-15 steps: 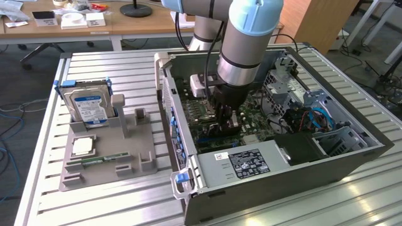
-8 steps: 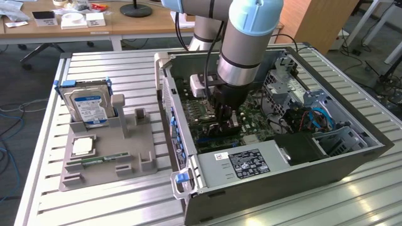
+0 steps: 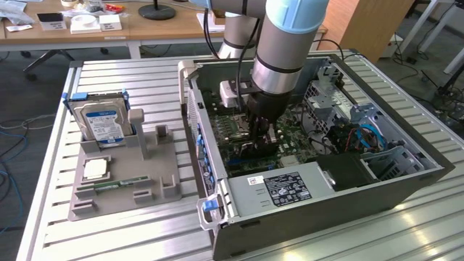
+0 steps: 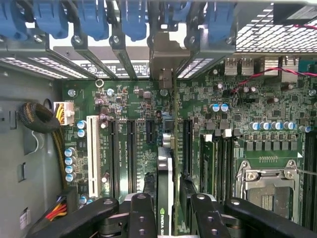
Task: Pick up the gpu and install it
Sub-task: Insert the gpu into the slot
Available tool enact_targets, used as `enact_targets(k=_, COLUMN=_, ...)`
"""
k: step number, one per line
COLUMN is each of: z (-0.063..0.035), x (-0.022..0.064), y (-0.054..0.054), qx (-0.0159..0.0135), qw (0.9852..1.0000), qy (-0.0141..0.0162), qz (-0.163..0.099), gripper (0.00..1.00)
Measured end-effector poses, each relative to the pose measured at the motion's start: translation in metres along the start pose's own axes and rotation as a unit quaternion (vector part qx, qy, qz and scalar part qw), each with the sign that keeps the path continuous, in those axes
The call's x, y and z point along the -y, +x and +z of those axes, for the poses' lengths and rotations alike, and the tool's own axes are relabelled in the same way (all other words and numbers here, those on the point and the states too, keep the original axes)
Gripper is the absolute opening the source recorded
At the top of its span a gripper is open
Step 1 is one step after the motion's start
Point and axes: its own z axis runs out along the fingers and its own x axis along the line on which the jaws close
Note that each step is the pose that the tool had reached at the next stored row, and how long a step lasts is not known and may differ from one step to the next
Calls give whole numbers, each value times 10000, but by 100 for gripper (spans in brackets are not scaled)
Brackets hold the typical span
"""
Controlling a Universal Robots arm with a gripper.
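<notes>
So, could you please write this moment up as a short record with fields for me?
Setting: open computer case on a slatted metal table
Arm: reaching down into the case over the motherboard
Gripper: a finger on each side of the gpu
Gpu: standing on edge on the motherboard, its metal bracket at the case's rear slot openings
Grey parts tray: beside the case, holding an upright hard drive and a memory stick

Green board, grey case

Motherboard [image 4: 138, 106] green – slot clips [image 4: 133, 20] blue; hard drive [image 3: 104, 122] label blue-white; gripper [image 4: 168, 210] black.
</notes>
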Motion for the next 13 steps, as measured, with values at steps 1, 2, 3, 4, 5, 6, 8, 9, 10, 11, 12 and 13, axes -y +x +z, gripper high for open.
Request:
enact_targets(k=1, z=-1, x=0, y=-4, qx=-1, qw=10000, qy=0, qz=0, gripper=34)
enact_targets(k=2, z=-1, x=-1, y=-13, qx=1, qw=10000, qy=-1, qz=1, gripper=34)
enact_targets(k=3, z=0, x=0, y=-17, qx=2, qw=10000, qy=0, qz=0, gripper=34)
enact_targets(k=4, z=0, x=-1, y=-17, qx=2, qw=10000, qy=-1, qz=0, gripper=34)
enact_targets(k=5, z=0, x=0, y=-17, qx=3, qw=10000, qy=0, qz=0, gripper=34)
enact_targets(k=6, z=0, x=-1, y=-17, qx=2, qw=10000, qy=-1, qz=0, gripper=34)
enact_targets(k=8, z=0, x=-1, y=-17, qx=2, qw=10000, qy=-1, qz=0, gripper=34)
enact_targets(k=9, z=0, x=-1, y=-17, qx=2, qw=10000, qy=-1, qz=0, gripper=34)
enact_targets(k=10, z=0, x=-1, y=-17, qx=2, qw=10000, qy=-1, qz=0, gripper=34)
enact_targets(k=11, z=0, x=-1, y=-17, qx=2, qw=10000, qy=-1, qz=0, gripper=34)
enact_targets(k=12, z=-1, x=-1, y=-17, qx=1, qw=10000, qy=-1, qz=0, gripper=33)
enact_targets(k=13, z=-1, x=-1, y=-17, qx=0, qw=10000, qy=-1, qz=0, gripper=27)
